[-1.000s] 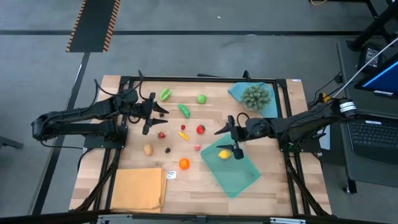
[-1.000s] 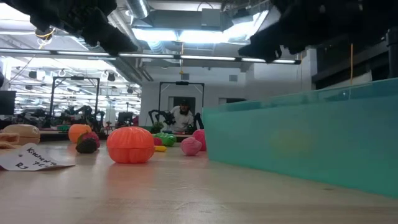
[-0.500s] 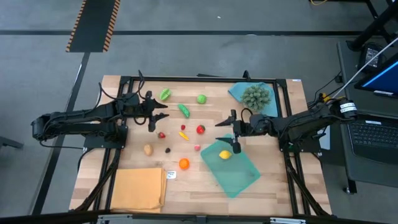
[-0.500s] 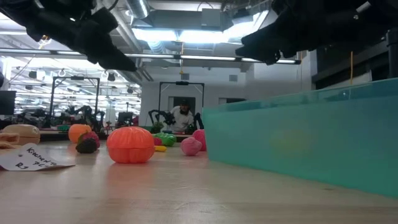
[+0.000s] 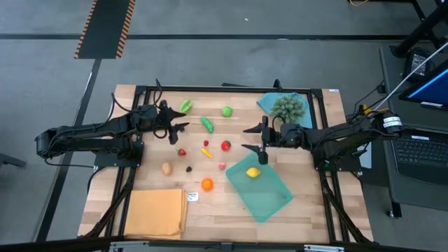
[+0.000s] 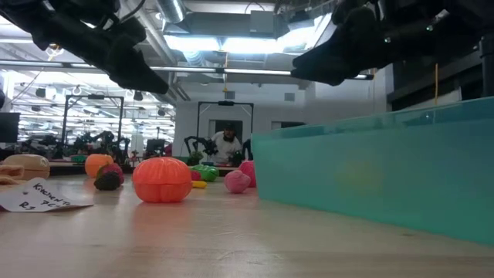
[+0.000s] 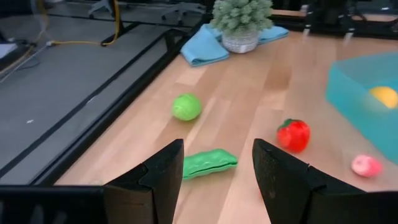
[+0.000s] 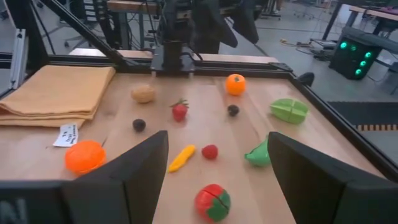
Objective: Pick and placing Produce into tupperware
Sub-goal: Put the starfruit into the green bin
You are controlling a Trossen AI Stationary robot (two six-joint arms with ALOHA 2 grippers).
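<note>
One yellow lemon (image 5: pixel 253 173) lies in the teal tupperware (image 5: pixel 269 196) at the bench's near right. Right gripper (image 5: pixel 256 138) hangs just beyond its far edge, jaws spread, empty. Left gripper (image 5: pixel 174 130), jaws spread, hovers beside the green pea pod (image 5: pixel 207 124).

1. The middle of the surface (image 5: pixel 294 210) is crowded: a red tomato (image 5: pixel 226 145), a yellow-orange carrot (image 5: pixel 206 151), a strawberry (image 5: pixel 182 152), a dark berry (image 5: pixel 188 168) and a pink piece (image 5: pixel 222 166) lie close together, with narrow lanes between them.
2. The tupperware (image 5: pixel 269 196) stands on the right side; its wall blocks any low pass from that side.
3. The folded orange cloth (image 5: pixel 155 213) fills the near left corner.
4. The spiky plant (image 5: pixel 288 108) on the blue cloth (image 5: pixel 267 103) takes the far right corner.
5. Bare wood lies open between the cloth and tupperware, beyond the orange ball (image 5: pixel 207 184).
6. The left end effector (image 5: pixel 175 130) and right end effector (image 5: pixel 254 138), both open, hang over either edge of the cluster.
</note>
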